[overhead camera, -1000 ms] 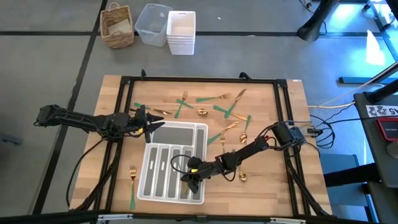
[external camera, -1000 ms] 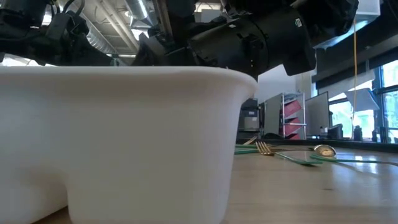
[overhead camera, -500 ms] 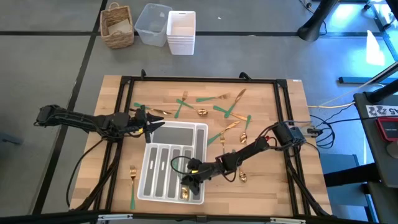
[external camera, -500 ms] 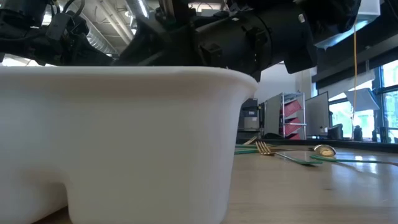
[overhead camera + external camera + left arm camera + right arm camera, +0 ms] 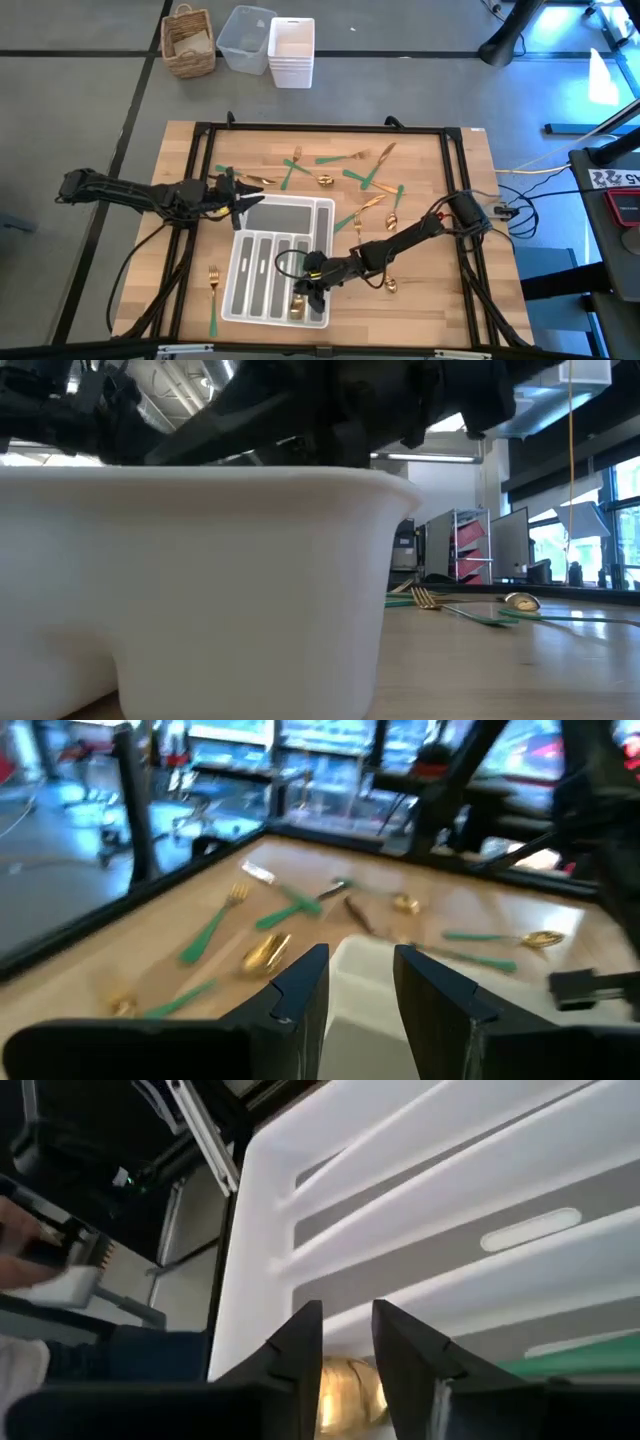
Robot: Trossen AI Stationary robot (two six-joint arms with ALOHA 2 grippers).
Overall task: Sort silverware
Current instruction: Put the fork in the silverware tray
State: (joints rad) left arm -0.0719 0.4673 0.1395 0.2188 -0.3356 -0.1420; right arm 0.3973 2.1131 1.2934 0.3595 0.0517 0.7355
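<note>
Tray (image 5: 262, 215) walls block the low view; right wrist view shows right gripper (image 5: 345, 1345) fingers parted, empty, above a gold spoon (image 5: 345, 1385); left gripper (image 5: 360, 982) parted, empty.

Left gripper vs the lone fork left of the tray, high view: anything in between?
Bare wood only in the high view. The left gripper sits at the tray's far-left corner; the fork lies beside the tray's left wall.

In your low view the white tray (image 5: 200, 580) filled most of the picture and hid the table behind it. The right claw (image 5: 345, 1342) covered part of a gold spoon (image 5: 350, 1385), and its green handle (image 5: 580, 1352) ran off the edge.
</note>
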